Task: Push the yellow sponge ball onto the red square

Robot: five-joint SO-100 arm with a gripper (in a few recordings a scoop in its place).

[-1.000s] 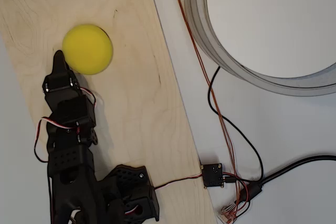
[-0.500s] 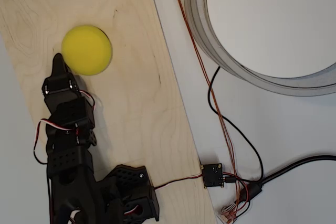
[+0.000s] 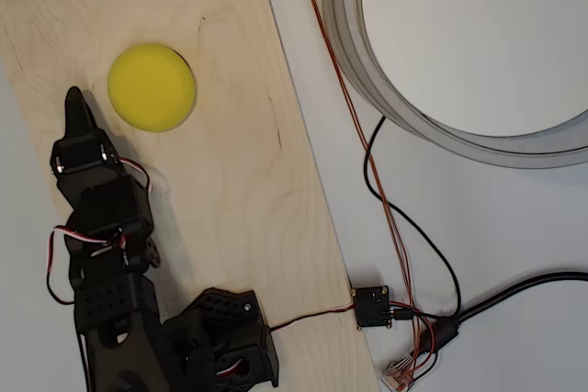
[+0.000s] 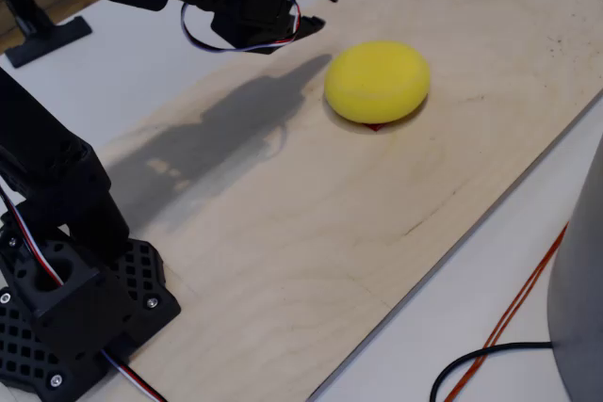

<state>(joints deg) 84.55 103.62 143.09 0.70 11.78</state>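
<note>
yellow sponge ball (image 4: pixel 378 81) sits on red square (image 4: pixel 376 125), only a sliver peeking under its edge; gripper (image 4: pixel 318 5) near, raised, fingers slightly apart, arm base cropped

A pale wood board (image 3: pixel 230 135) with soft grain lies at a slant on a white bench (image 3: pixel 496 227). To the right of the board stands a big round grey ring (image 3: pixel 367 80), white inside. Thin orange wires (image 3: pixel 344 89) and a black cable (image 3: pixel 413 236) run over the bench to a small black box (image 3: pixel 372 306) just beside the board's edge. The light is bright and throws a soft shadow (image 4: pixel 226 129) on the board.
</note>
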